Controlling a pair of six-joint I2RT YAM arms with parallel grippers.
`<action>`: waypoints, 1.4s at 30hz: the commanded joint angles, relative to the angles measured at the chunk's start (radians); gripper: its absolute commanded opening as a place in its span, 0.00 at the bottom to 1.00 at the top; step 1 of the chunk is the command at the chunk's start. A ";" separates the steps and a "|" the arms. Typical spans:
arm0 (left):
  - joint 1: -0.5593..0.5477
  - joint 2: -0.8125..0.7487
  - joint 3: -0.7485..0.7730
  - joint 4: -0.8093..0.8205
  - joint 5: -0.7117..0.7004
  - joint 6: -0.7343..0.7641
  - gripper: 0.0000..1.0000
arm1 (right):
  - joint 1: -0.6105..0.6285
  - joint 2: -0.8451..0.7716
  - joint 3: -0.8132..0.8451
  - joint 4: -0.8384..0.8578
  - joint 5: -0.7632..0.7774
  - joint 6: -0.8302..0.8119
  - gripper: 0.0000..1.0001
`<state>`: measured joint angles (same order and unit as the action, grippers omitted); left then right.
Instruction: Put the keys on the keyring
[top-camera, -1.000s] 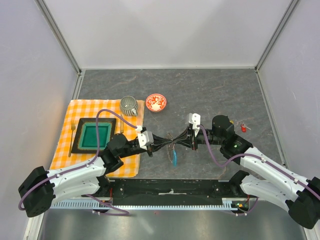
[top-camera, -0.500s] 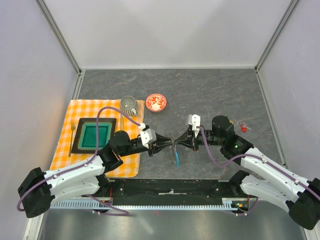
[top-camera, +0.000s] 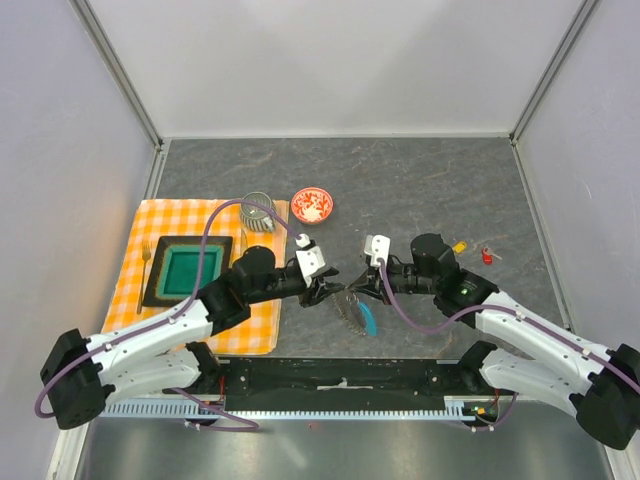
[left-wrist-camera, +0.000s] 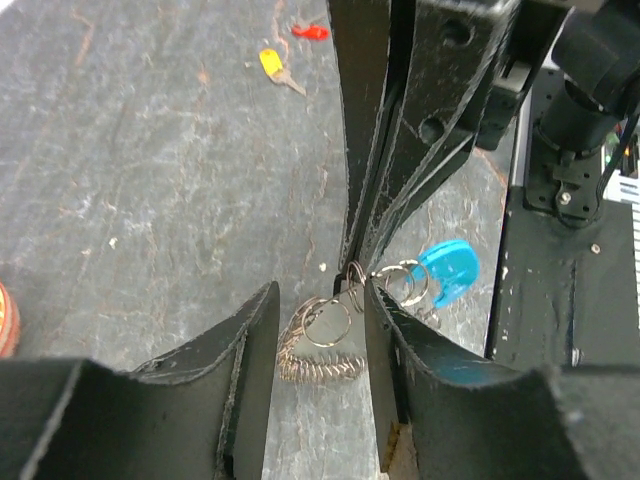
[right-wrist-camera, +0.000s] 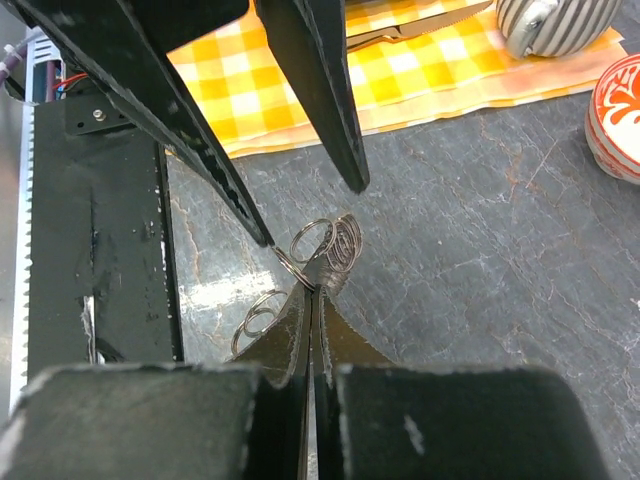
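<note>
My right pincer (right-wrist-camera: 310, 305) is clenched hard on one thin wire loop of the keyring (left-wrist-camera: 312, 368). The rest of the bunch, grey rings and a flat coil, hangs beneath it, well above the counter (left-wrist-camera: 150, 200). The pinched loop itself is clear of the slate. The blue tag (left-wrist-camera: 447, 272) hangs just beside the bunch, on the side towards my bases.

My left pincer (left-wrist-camera: 318, 300) is released, with its two fingers spread either side of the rings and meeting the right one nearly tip to tip. In the right wrist view one left fingertip seems to touch a loop, but it grips nothing.

The yellow key (top-camera: 459, 246) and the red key (top-camera: 487, 256) lie loose on the counter, well apart from the keyring on my right side. They are near each other but not touching. Neither pincer holds a key, and I see none on the ring.

As I read it, I am at the readying step: the ring is being steadied between both arms, and the threading has not begun. The next move probably calls for the left pincer to close on a neighbouring loop. That would let the right one let go and fetch the yellow key, which is the closer of the two. The wire is thin and slippery, so that grip must land squarely or the bunch will swing away.
</note>
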<state>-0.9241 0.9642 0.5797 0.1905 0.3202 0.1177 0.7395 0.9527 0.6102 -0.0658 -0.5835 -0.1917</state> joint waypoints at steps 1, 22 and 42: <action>0.004 0.042 0.051 -0.031 0.057 0.022 0.46 | 0.024 -0.003 0.049 0.003 0.045 -0.037 0.00; 0.004 0.140 0.164 -0.160 0.143 -0.013 0.25 | 0.104 -0.009 0.065 -0.037 0.152 -0.075 0.00; 0.002 0.192 0.230 -0.304 0.137 0.013 0.11 | 0.116 -0.017 0.059 -0.031 0.169 -0.080 0.00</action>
<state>-0.9218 1.1366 0.7731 -0.0669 0.4469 0.1165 0.8471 0.9497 0.6334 -0.1181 -0.4084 -0.2592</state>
